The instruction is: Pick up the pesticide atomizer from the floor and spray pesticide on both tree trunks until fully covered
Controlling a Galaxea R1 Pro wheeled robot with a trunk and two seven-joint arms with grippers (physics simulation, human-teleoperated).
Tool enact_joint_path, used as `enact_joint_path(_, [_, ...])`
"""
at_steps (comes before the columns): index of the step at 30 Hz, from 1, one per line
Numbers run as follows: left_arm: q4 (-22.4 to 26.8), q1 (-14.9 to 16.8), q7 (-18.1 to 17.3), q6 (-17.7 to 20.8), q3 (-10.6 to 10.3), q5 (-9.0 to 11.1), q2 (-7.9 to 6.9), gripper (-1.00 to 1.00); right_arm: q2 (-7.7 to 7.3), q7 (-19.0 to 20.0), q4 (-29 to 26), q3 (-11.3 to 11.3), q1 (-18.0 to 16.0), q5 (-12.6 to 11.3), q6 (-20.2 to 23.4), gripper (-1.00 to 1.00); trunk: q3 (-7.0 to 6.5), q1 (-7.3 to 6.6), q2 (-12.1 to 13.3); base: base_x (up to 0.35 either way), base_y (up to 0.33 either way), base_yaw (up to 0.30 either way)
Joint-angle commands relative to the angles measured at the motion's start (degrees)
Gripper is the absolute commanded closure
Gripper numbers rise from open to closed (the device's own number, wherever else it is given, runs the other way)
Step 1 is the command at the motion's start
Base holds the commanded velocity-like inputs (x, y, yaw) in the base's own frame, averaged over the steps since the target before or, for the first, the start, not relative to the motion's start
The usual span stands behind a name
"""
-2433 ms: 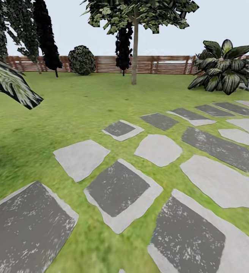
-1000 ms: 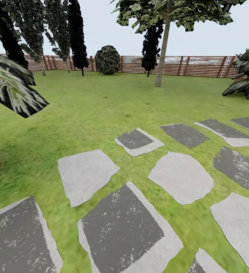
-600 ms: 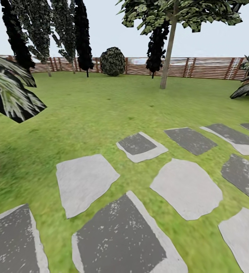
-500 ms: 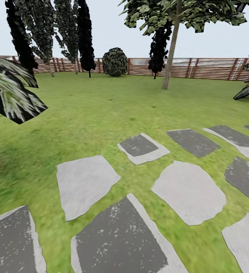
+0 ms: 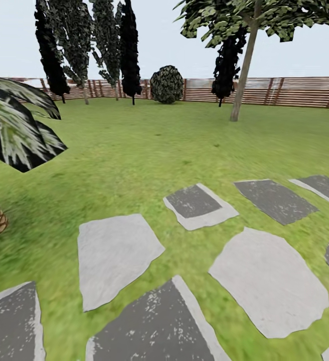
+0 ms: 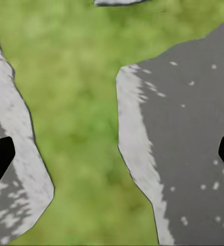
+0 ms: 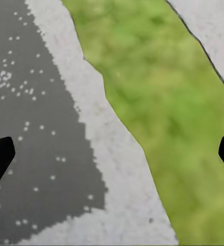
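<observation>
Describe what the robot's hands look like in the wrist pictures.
Little shows. In each wrist view, two plain black, wedge-shaped fingertips poke in from opposite edges: the left hand over grass and paving stones, the right hand likewise. Both fingertip pairs look matte, without visible markings or cables.

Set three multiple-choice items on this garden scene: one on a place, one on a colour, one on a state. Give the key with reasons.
1. Where does the round bush stand?
A. in front of the fence
B. on a paving slab
C. beside the palm trunk

2. What colour is the fence?
A. white
B. brown
C. blue

3. How do the left gripper's fingers stand?
A. closed on a bottle
B. wide apart, nothing between them
C. pressed together

Key: 1 A, the bush stands against the slats at the lawn's far edge. 2 B, its slats are reddish brown. 3 B, the dark fingertips sit at opposite edges of the left wrist view, over grass and slab.
</observation>
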State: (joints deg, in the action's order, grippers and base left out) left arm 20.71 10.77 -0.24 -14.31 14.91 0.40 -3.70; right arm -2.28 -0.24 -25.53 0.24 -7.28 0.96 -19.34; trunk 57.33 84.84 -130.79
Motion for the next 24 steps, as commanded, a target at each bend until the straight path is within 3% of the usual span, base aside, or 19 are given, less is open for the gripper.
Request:
enact_joint_path(1, [-0.1, 0.0, 0.0, -0.2, 0.1, 0.0, 0.01, -1.0, -0.01, 0.0, 0.0, 0.0, 0.0, 0.1, -0.2, -1.0, -0.01, 0.02, 0.0, 0.338, -0.128, 0.17])
enact_joint_path(11, [-0.1, 0.0, 0.0, -0.2, 0.1, 0.0, 0.01, -1.0, -0.01, 0.0, 0.0, 0.0, 0.0, 0.1, -0.1, -1.0, -0.56, 0.02, 0.0, 0.338, -0.128, 0.155])
enact_joint_path(24, [-0.1, 0.0, 0.0, -0.2, 0.1, 0.0, 0.01, -1.0, -0.01, 0.1, 0.1, 0.0, 0.0, 0.2, -0.1, -1.0, -0.6, 0.02, 0.0, 0.338, -0.128, 0.01])
